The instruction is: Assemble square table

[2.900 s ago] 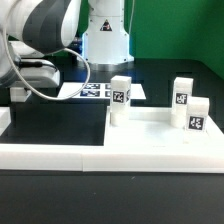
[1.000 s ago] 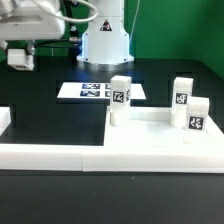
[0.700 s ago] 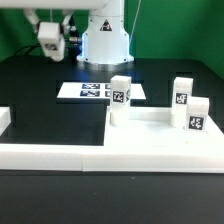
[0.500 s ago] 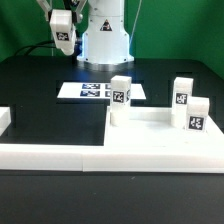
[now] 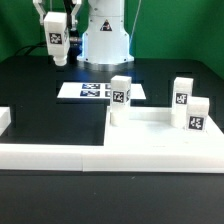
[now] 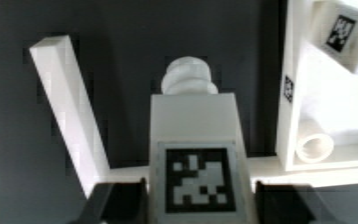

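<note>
A long low white border rail [image 5: 60, 150] runs along the near side of the black table [image 5: 40, 90]. Just behind it lies the square tabletop [image 5: 150, 128], a white tray with a low rim. Three tagged white legs stand on it: one at its far corner toward the exterior view's left [image 5: 120, 98], one at the far corner toward the right [image 5: 182, 100], and one just in front of that, along the right edge [image 5: 196, 114]. Beyond the tabletop's far edge the marker board [image 5: 95, 91] lies flat on the table. Farther back and high above the table, well apart from the tabletop, the gripper [image 5: 57, 44] holds the fourth leg [image 5: 57, 42], its fingers [image 6: 108, 205] clamped on the leg's sides [image 6: 199, 150], as the wrist view shows. The robot's white base [image 5: 105, 35] rises behind.
</note>
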`<state>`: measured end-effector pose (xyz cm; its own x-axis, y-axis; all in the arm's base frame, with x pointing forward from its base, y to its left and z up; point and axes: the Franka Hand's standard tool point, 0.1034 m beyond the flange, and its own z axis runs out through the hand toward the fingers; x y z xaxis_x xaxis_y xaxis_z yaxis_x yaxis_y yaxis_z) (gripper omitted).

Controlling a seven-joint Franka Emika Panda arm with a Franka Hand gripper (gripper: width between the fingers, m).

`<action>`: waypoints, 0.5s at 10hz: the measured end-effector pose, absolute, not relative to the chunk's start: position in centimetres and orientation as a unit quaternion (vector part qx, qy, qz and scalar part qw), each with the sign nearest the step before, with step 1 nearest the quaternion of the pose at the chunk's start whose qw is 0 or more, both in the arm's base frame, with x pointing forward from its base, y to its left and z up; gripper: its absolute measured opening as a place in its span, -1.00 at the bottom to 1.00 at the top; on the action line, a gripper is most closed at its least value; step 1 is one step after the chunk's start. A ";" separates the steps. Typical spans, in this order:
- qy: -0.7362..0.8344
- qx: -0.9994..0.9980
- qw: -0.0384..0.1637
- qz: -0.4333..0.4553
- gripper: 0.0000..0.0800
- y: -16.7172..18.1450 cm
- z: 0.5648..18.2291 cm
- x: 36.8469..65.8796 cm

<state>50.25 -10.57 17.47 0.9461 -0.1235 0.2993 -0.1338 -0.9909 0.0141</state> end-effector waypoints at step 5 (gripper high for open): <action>-0.102 0.978 0.002 0.184 -0.27 -3.3 17.5 54.9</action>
<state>54.93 -3.29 17.51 0.9116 -0.1993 0.3596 -0.2010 -0.9790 -0.0329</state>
